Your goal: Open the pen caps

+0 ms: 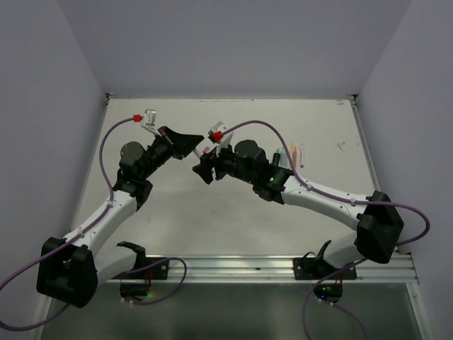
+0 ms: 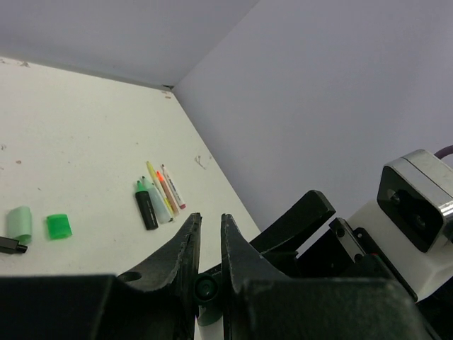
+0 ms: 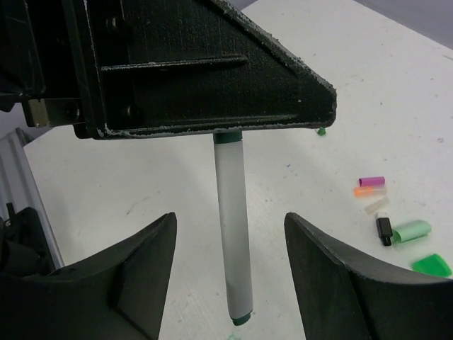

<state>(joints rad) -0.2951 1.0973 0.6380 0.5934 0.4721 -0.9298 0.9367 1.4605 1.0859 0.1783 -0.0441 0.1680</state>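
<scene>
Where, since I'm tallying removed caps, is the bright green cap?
In the left wrist view, the bright green cap lies on the table at lower left, just right of a pale green piece and left of the pen row.

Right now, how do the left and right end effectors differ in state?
The left end effector is shut on the white pen, pinching one of its ends. The right end effector is open and holds nothing. The left one's fingers touch the pen, while the right one's fingers flank its barrel with a gap on each side. Both are black and face each other.
</scene>
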